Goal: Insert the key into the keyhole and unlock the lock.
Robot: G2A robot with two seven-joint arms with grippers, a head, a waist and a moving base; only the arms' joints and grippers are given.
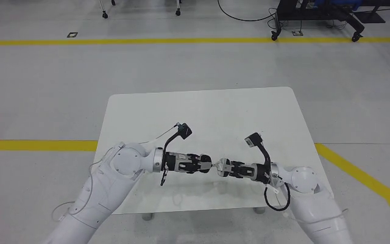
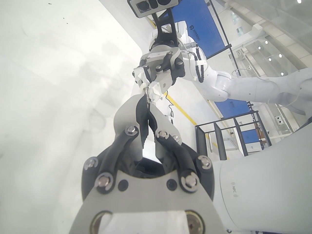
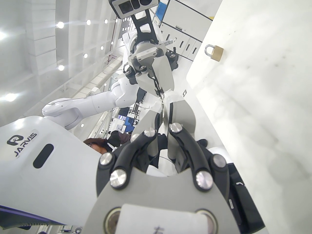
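Grippers, two, are seen tip to tip over the one white table (image 1: 244, 116) from the top: left gripper (image 1: 208, 164), right gripper (image 1: 220, 166). From the left wrist, both finger pairs are seen pinched narrow on one small key (image 2: 145, 90). From the right wrist, one padlock (image 3: 214, 52) is seen lying on the table, well apart.

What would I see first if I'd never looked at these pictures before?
Two arms meet tip to tip over the near edge of the table: the left gripper and the right gripper both pinch a tiny key between them. Next comes the brass lock, lying alone on the table near an edge.
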